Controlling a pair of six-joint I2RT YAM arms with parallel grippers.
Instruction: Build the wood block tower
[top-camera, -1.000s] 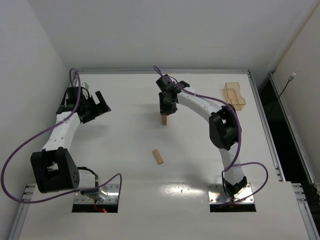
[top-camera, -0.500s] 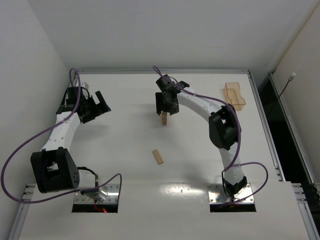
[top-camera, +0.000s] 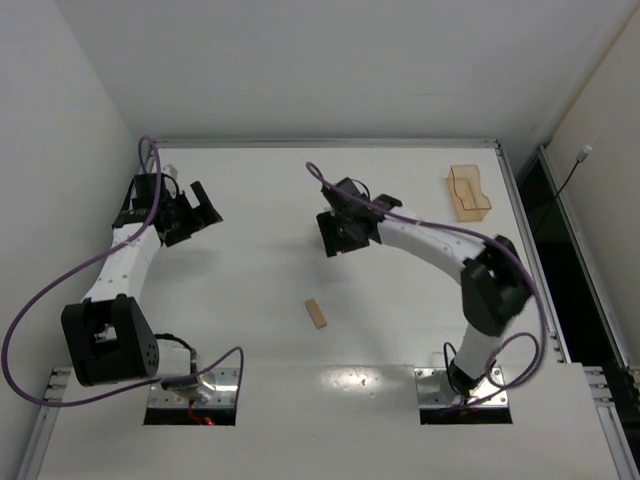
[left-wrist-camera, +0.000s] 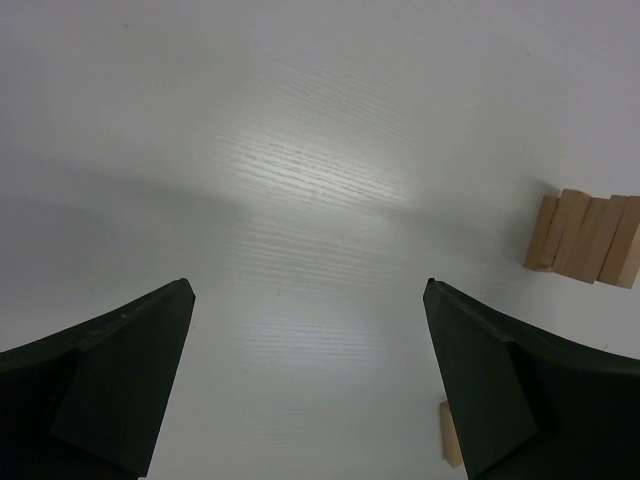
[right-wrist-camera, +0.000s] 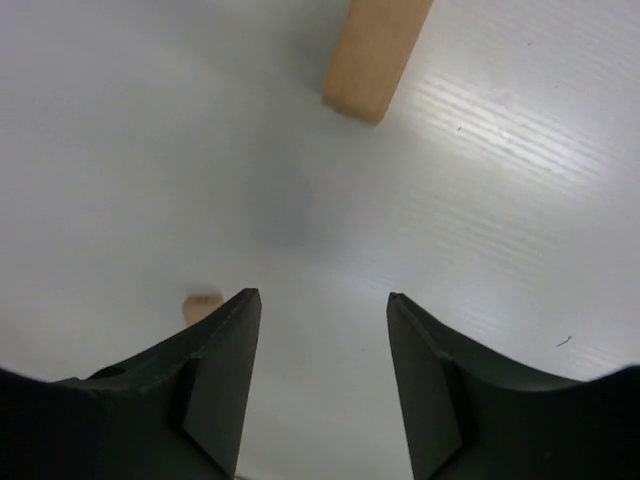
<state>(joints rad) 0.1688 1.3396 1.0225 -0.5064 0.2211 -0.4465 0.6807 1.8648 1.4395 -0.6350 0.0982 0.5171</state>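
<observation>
Wood block (right-wrist-camera: 375, 50): on the table ahead of the right gripper (right-wrist-camera: 321, 295), apart from its tips.
Right fingers (right-wrist-camera: 220, 370): spread, nothing pinched.
Left gripper (left-wrist-camera: 307, 284): spread wide; tower (left-wrist-camera: 585, 238) off to its right.

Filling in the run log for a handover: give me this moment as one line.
left gripper open | right gripper open, empty | tower standing | one wood block loose on table

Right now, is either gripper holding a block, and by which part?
Nothing is held. The left gripper and right gripper both stand open, only bare table between their jaws; a wood block lies ahead of the right one, untouched.
</observation>
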